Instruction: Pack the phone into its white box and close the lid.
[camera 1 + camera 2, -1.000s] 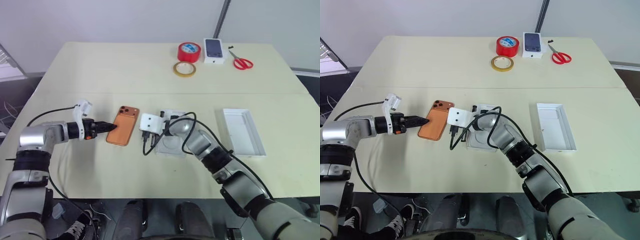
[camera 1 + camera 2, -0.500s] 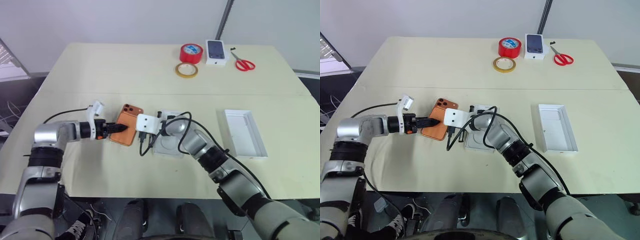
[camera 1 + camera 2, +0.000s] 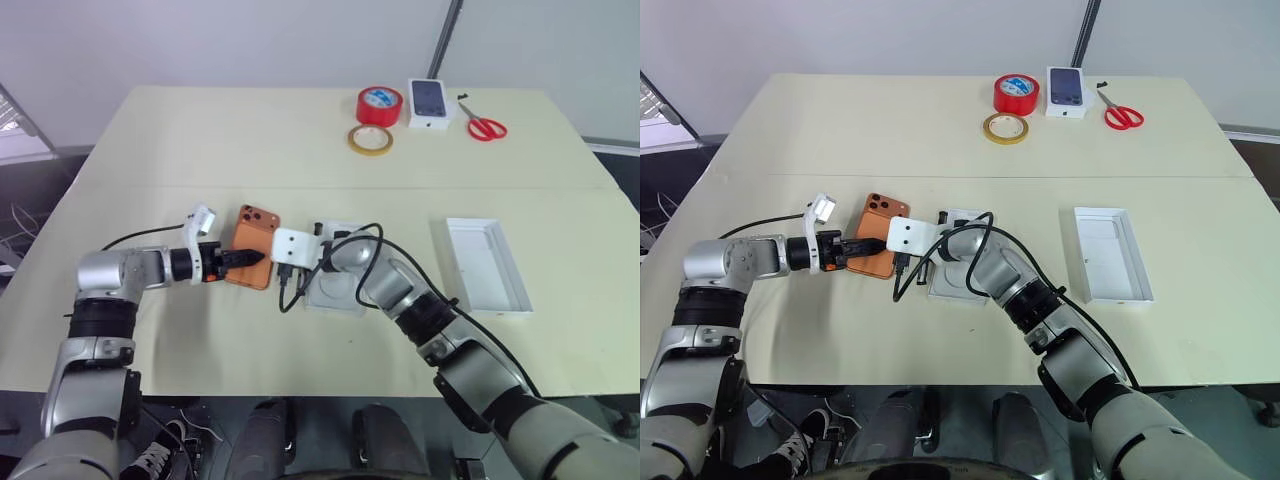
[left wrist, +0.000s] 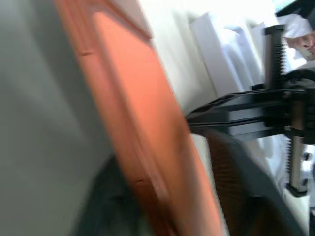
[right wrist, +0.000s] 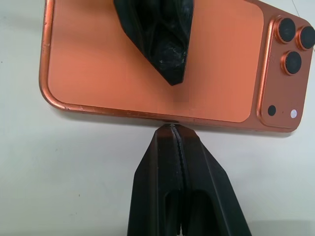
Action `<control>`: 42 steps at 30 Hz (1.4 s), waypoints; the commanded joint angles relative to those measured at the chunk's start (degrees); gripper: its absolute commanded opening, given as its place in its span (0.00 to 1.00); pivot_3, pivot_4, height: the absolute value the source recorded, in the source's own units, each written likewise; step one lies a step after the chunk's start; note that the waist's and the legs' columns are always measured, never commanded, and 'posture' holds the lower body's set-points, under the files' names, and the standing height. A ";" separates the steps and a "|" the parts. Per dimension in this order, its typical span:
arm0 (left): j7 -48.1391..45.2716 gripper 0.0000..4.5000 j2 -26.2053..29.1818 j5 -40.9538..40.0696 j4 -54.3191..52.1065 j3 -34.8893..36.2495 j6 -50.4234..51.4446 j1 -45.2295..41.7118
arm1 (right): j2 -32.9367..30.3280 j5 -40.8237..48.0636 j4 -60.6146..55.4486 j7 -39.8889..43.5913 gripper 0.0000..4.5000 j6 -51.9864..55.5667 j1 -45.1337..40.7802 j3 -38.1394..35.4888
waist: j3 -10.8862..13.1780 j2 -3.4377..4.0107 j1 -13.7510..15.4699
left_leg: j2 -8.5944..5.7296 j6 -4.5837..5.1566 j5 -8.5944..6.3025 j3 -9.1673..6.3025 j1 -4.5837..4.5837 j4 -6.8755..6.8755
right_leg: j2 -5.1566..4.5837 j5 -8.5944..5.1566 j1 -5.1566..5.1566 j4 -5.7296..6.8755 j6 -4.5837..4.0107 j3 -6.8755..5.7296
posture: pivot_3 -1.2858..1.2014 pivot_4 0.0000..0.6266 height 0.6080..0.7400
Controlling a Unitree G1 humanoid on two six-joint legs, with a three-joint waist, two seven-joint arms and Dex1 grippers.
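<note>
In the head views, the phone (image 3: 252, 246) lies back-up on the counter (image 3: 200, 140), camera bump pointing away from the robot, just left of the white box (image 3: 338, 283), which sits open under the right forearm; this placement keeps the transfer into the box short. The lid (image 3: 487, 265) lies well apart to the right, inner face up, out of the working zone until closure. The left gripper (image 3: 247, 259) reaches in from the left onto the phone's left long edge; the right gripper (image 3: 883, 252) comes from the opposite side against the phone's right long edge, evidently as a stop so the phone cannot slide away during pick-up. A red tape roll (image 3: 378, 103), a tan tape roll (image 3: 370, 139), a small carton (image 3: 428, 102) and scissors (image 3: 485, 127) stand at the far edge, not involved. In the left wrist view, the phone's orange edge runs between that gripper's jaws, one above and one below; they appear narrowed onto it, but a firm clamp cannot be confirmed. In the right wrist view, the right jaws are fully closed, holding nothing, with their tip touching the phone's long edge, while a black fingertip (image 5: 165, 39) of the left gripper lies on the phone's back
</note>
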 commanded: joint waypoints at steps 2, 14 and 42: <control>1.86 0.01 -0.46 -0.97 -0.21 0.33 2.73 2.15 | -0.22 0.35 -0.17 -0.08 0.00 -1.42 -0.68 -0.88 | -0.01 0.00 -0.06 | 0.01 0.00 0.00 -0.01 0.06 0.00 | -0.04 0.00 0.08 0.00 0.00 0.00 | 0.52 0.24 0.91; 8.31 0.01 -5.16 -9.82 -7.35 13.22 4.35 7.37 | -0.74 20.17 -12.13 10.29 0.00 6.59 1.69 -13.33 | 0.04 -0.04 -0.07 | 0.07 0.01 -0.03 0.00 0.01 -0.05 | -0.11 0.00 -0.01 -0.02 0.00 0.06 | 0.52 0.24 0.91; 25.09 0.00 -14.48 -25.93 -23.22 22.09 15.68 12.91 | -26.70 18.76 -32.68 18.02 0.41 -8.05 27.41 -11.81 | 0.12 -0.11 0.28 | 0.16 -0.11 -0.04 -0.06 -0.05 -0.32 | -0.11 0.01 0.16 -0.73 -0.02 0.07 | 0.52 0.24 0.91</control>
